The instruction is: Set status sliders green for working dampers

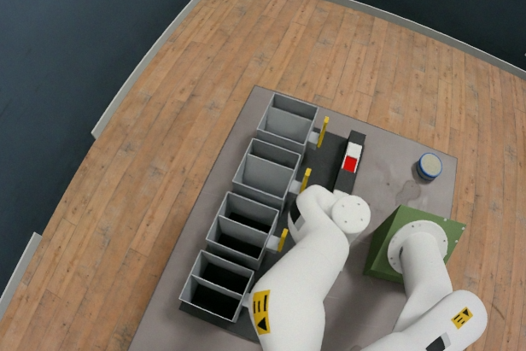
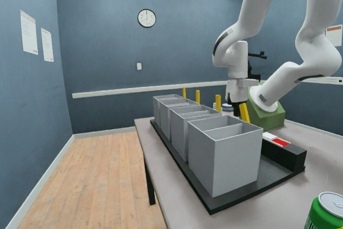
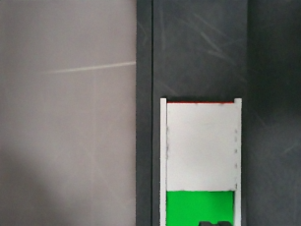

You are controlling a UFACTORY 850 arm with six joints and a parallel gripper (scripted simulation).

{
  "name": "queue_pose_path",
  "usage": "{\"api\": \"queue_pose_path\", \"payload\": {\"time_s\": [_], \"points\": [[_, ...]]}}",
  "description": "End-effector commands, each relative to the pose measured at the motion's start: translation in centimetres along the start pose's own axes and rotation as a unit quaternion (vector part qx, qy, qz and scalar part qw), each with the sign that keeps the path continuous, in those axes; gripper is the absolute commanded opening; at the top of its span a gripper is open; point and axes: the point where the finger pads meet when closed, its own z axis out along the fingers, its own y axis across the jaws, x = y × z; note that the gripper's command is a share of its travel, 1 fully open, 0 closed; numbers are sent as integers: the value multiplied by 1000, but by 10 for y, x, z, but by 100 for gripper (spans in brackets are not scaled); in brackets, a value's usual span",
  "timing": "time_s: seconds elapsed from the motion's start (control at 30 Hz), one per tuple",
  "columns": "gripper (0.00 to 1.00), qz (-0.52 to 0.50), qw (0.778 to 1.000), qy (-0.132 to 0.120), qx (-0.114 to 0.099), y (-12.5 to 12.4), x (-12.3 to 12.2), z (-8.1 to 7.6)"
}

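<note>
Four grey open-top dampers stand in a row on a black base [image 1: 329, 161]: [image 1: 287, 122], [image 1: 266, 172], [image 1: 242, 227], [image 1: 217, 284]. A yellow lever [image 1: 324, 131] stands beside each. The end damper [image 2: 225, 155] has a slider with a white cover [image 1: 353, 149] that shows red [image 1: 350, 164]. My gripper [image 2: 236, 110] is shut and points down at the slider rail near the middle dampers. In the wrist view another slider's white cover [image 3: 200, 146] shows green [image 3: 199, 206] below it and a thin red strip [image 3: 200, 102] above. My dark fingertips sit at the bottom edge on the green. The arm hides the other middle slider.
The green robot base block [image 1: 410, 238] stands right of the rail. A blue and white round can [image 1: 429, 166] stands at the back right of the table. A green can [image 2: 326, 211] stands near the table's front corner. The table edge runs alongside the dampers.
</note>
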Motion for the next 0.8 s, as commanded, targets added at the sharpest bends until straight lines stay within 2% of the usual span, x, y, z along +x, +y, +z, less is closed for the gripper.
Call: {"api": "queue_pose_path", "payload": {"time_s": [0.0, 0.33, 0.37, 0.77], "points": [[0, 0, 1000, 0, 0, 0, 0, -5], [0, 0, 1000, 0, 0, 0, 0, -5], [100, 0, 1000, 0, 0, 0, 0, -5], [100, 0, 1000, 0, 0, 1, 0, -20]]}}
